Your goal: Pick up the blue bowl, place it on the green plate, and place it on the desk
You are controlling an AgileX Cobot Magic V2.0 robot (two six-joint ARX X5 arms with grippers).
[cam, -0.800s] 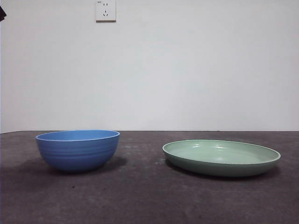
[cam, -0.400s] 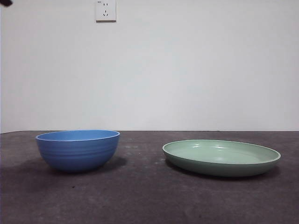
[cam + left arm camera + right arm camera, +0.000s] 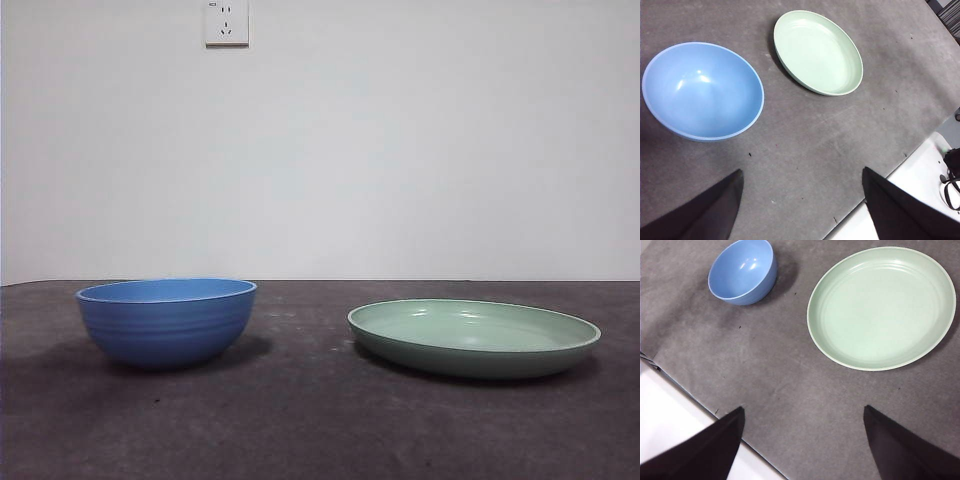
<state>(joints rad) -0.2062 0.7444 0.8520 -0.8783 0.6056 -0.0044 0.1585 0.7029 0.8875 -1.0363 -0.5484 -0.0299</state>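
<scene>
Resting upright on the desk [image 3: 320, 420], the blue bowl [image 3: 166, 322] stood well apart from the green plate [image 3: 474, 337], with bare tabletop between them and nothing inside either. The left gripper [image 3: 802, 200] hung high above the desk's near edge with its jaws spread wide and holding nothing, the bowl nearer to it than the plate. The right gripper [image 3: 802, 440] hung likewise, jaws released and bare, with the plate the nearer thing. A wall socket [image 3: 226, 22] sat on the white wall behind.

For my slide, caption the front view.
Blue bowl and green plate sit apart on the desk.
</scene>
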